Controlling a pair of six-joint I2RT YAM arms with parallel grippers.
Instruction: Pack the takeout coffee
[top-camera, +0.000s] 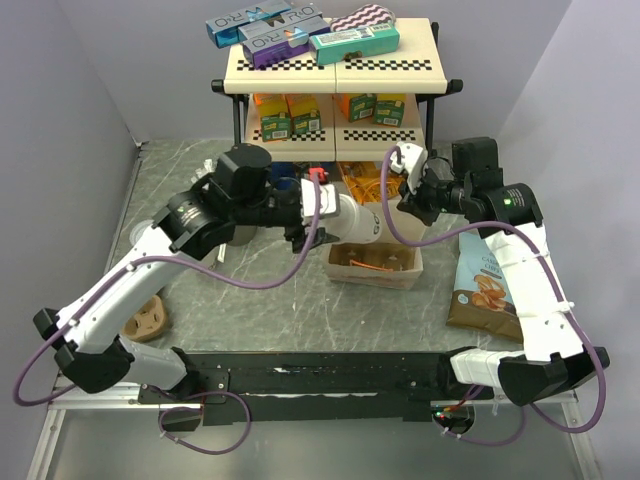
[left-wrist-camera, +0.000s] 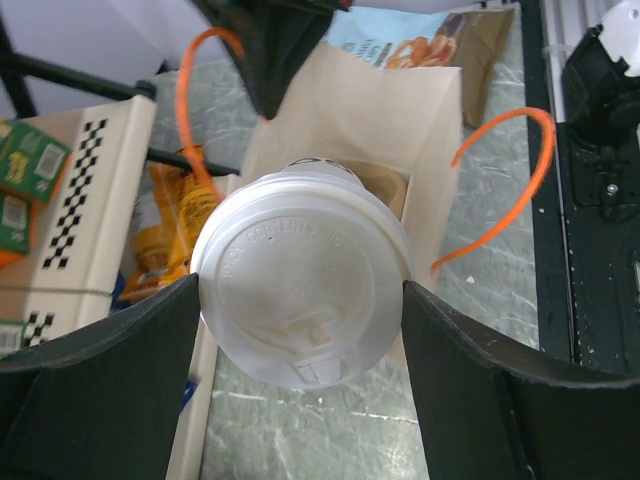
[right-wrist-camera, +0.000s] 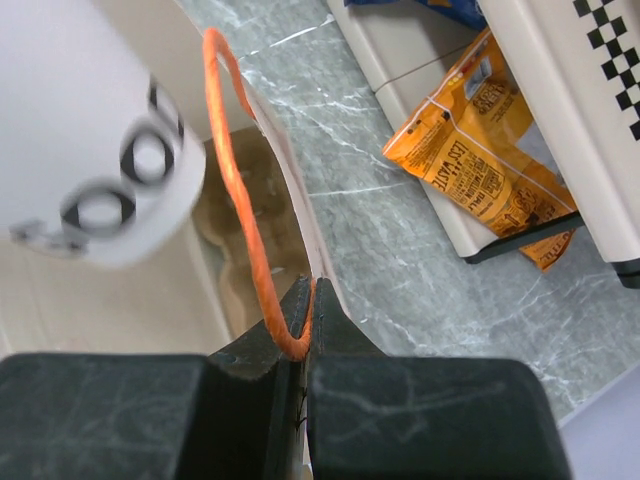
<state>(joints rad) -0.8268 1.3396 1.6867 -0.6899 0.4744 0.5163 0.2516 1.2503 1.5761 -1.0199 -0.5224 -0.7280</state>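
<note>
Snugly clamped between the matte black left fingers, the takeout coffee hangs tilted over the open kraft paper bag. Its smooth white cylinder is capped by a round, embossed, translucent plastic lid. The right fingers are pinched tight on the bag's paper rim, above the grey marbled surface.

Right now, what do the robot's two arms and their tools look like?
The left arm and right arm have white links and black joints. A purple cable runs along each. The left tool and right tool have flat, matte black fingers. A green light glows on the right arm.
</note>
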